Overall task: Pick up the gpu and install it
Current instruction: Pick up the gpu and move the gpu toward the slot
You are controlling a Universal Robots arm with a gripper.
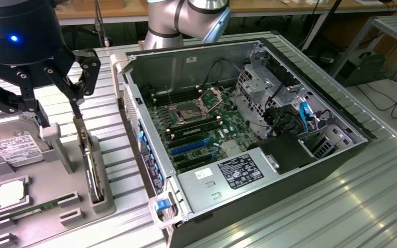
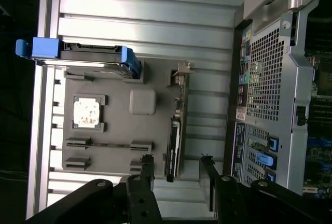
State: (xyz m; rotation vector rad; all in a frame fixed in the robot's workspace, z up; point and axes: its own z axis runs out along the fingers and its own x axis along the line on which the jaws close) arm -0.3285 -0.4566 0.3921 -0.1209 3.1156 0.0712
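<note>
The gpu stands on its edge in a slot of the grey holder tray, on the exterior view's left beside the open computer case. In the wrist view the gpu is a thin dark card with its silver bracket at one end. My gripper hangs above the tray, over and a little behind the card, apart from it. Its black fingers stand open with nothing between them, and the gripper lines up with the card's edge.
The tray also holds a silver hard drive in a blue caddy, a CPU and a green RAM stick. Inside the case lie the motherboard with blue slots. All rests on a ribbed metal table.
</note>
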